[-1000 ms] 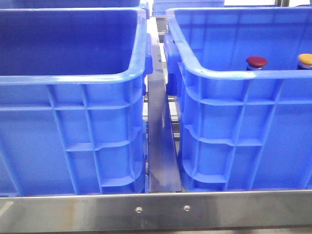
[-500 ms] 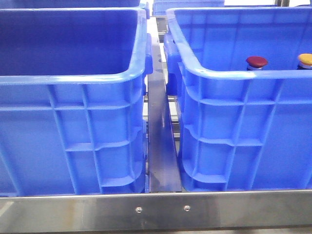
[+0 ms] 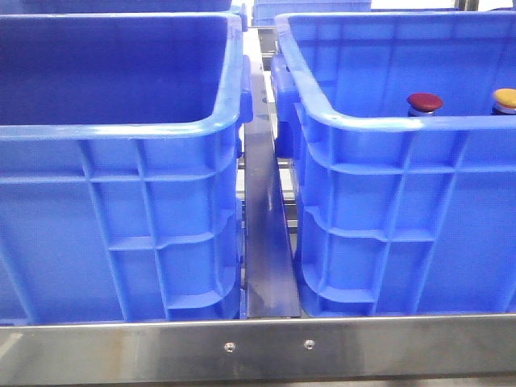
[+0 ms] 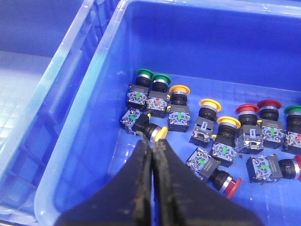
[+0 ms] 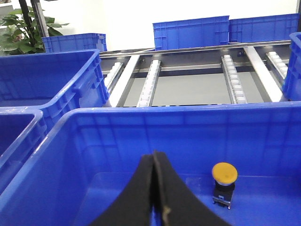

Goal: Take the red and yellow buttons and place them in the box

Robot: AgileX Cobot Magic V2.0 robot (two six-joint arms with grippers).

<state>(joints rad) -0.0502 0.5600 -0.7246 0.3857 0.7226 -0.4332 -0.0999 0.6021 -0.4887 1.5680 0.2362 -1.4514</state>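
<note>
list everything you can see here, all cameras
left crate: one, blue, front left
right crate: one, blue, front right
red button: one, dark red cap, inside right crate
yellow button: one, yellow-orange, beside the red one
mixed buttons: over ten, green, yellow, red, on a crate floor below the left wrist
roller conveyor: one, grey, behind the crates
plant: one, green, background
left gripper: black, shut, empty
right gripper: black, shut, empty

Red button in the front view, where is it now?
Inside the right-hand blue crate, the red button peeks above the near rim, left of the yellow button.
</note>
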